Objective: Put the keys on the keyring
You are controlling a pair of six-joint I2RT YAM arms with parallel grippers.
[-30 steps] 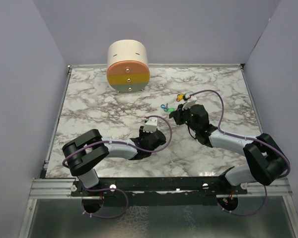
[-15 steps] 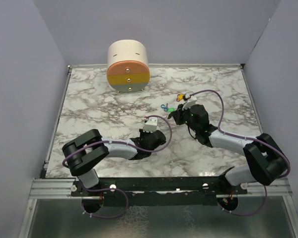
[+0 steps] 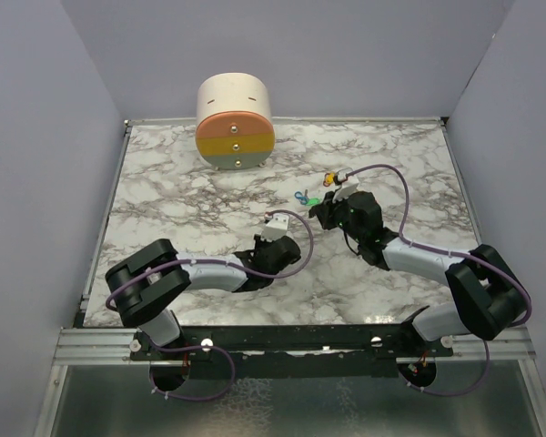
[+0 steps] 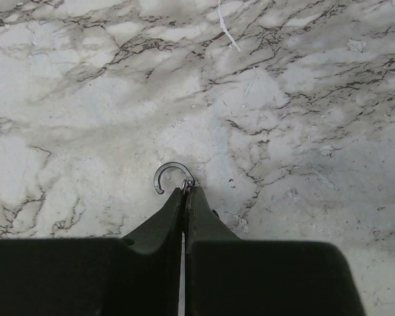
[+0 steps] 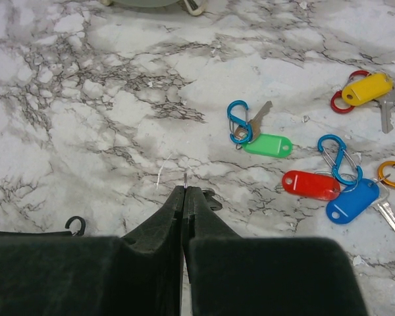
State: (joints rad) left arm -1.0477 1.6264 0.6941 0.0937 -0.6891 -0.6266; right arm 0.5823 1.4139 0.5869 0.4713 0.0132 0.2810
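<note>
My left gripper (image 4: 185, 189) is shut on the hinge end of the keyring (image 4: 172, 174), a small dark open C-shaped ring, just above the marble. In the top view it (image 3: 267, 238) is near the table's middle. My right gripper (image 5: 185, 187) is shut on a thin metal piece (image 5: 185, 177); only its tip shows, so I cannot tell what it is. The keys lie to its right: the green key (image 5: 268, 145), the red key (image 5: 310, 185), the blue key (image 5: 353, 201) and the yellow key (image 5: 367, 88). The keyring also shows at the lower left of the right wrist view (image 5: 74, 224).
A round tan drawer unit (image 3: 235, 123) stands at the back left. Blue oval clips (image 5: 237, 121), a red clip (image 5: 338, 103) and an orange clip (image 5: 390, 174) lie among the keys. The marble table (image 3: 182, 209) has walls on three sides.
The left arm's elbow has shifted slightly to the left. The left gripper has closed and the right one has stayed shut, both almost in place.
</note>
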